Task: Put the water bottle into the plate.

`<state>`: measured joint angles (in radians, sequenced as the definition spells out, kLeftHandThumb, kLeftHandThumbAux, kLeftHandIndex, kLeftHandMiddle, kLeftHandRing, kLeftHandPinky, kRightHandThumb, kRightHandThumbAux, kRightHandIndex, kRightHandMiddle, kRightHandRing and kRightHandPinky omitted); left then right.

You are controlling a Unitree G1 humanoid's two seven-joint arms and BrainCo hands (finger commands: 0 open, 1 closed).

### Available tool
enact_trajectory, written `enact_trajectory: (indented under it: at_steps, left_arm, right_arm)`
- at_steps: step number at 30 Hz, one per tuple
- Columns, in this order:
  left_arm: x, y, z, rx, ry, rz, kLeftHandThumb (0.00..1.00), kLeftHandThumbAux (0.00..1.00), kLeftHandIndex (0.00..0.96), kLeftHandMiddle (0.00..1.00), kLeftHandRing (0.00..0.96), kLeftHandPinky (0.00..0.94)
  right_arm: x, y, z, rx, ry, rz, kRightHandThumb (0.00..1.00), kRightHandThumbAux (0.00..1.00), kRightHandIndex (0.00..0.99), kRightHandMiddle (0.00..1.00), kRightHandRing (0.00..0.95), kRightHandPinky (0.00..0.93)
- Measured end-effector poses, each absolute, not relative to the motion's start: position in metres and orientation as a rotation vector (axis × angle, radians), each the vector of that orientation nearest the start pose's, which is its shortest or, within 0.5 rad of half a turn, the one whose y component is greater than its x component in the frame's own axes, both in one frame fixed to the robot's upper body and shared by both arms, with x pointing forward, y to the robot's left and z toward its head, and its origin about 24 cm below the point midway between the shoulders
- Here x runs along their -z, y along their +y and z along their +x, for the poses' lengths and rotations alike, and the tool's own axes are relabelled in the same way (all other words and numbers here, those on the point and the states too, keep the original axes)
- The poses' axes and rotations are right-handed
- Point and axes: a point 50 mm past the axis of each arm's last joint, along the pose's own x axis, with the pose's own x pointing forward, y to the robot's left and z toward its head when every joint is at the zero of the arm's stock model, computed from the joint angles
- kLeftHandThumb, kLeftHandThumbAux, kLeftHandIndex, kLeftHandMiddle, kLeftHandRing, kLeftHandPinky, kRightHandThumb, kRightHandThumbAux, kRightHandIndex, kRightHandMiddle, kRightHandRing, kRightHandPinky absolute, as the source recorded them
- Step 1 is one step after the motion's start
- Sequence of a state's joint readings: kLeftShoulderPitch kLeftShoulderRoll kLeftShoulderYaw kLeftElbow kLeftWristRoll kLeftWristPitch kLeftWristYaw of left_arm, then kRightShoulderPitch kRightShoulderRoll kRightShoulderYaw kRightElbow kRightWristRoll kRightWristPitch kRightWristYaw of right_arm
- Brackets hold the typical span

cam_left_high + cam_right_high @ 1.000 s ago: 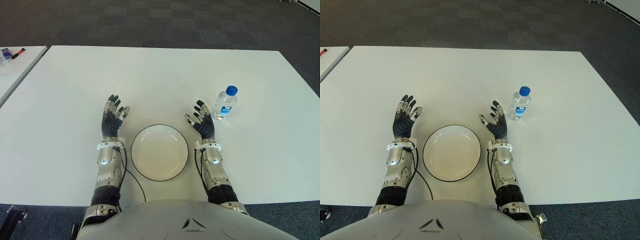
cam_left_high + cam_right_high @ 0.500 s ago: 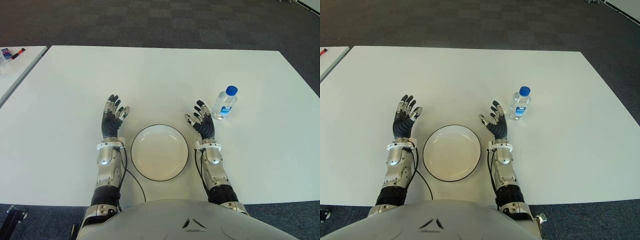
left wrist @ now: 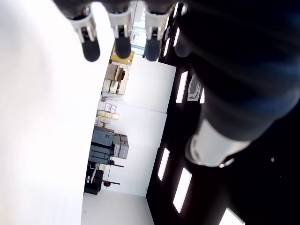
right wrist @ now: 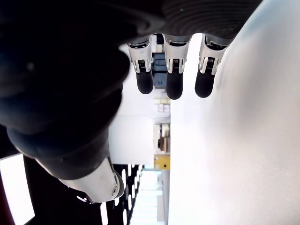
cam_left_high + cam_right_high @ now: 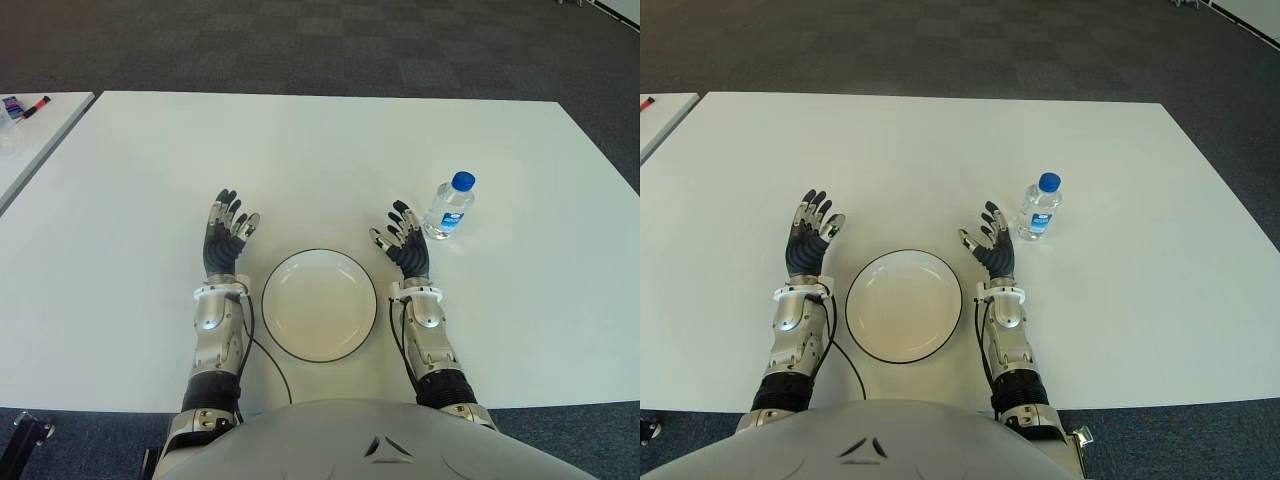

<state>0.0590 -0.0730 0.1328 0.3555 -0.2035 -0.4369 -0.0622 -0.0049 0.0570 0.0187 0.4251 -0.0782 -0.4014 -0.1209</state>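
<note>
Unchanged over the last second, my right hand (image 5: 404, 243) and left hand (image 5: 226, 238) flank the round white black-rimmed plate (image 5: 319, 304), fingers spread and empty, while the clear blue-capped water bottle (image 5: 449, 206) stands ungrasped on the white worktop (image 5: 320, 150) just beside my right.

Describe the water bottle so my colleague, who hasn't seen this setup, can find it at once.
On the white table, find the round plate between the robot's open hands. Just beyond the right hand, slightly to its right, stands the water bottle. It is the only upright thing there: clear, with a blue cap and a label.
</note>
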Motion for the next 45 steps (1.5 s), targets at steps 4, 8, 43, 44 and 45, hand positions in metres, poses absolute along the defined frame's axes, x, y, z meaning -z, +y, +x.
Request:
enact_trajectory:
  at_steps: [4, 8, 43, 44, 45]
  left_arm:
    - [0.014, 0.172, 0.223, -0.176, -0.039, -0.247, 0.219, 0.815, 0.087, 0.091, 0.078, 0.113]
    - [0.014, 0.172, 0.223, -0.176, -0.039, -0.247, 0.220, 0.815, 0.086, 0.091, 0.077, 0.112]
    - [0.014, 0.171, 0.223, -0.175, -0.039, -0.249, 0.231, 0.826, 0.090, 0.094, 0.083, 0.121]
    - [0.014, 0.171, 0.223, -0.175, -0.038, -0.249, 0.232, 0.826, 0.090, 0.094, 0.083, 0.119]
    - [0.014, 0.171, 0.223, -0.175, -0.038, -0.249, 0.232, 0.826, 0.090, 0.094, 0.083, 0.119]
  right_arm:
    - [0.016, -0.133, 0.238, 0.069, 0.017, -0.017, 0.342, 0.852, 0.106, 0.104, 0.107, 0.156]
    - [0.016, -0.133, 0.238, 0.069, 0.019, -0.018, 0.349, 0.850, 0.106, 0.104, 0.108, 0.153]
    - [-0.011, -0.134, 0.233, 0.053, -0.158, -0.081, 0.309, 0.809, 0.060, 0.089, 0.085, 0.109]
    - [-0.012, -0.134, 0.233, 0.053, -0.165, -0.082, 0.313, 0.807, 0.059, 0.090, 0.086, 0.109]
    - [-0.014, -0.135, 0.233, 0.054, -0.174, -0.085, 0.314, 0.808, 0.059, 0.092, 0.086, 0.109]
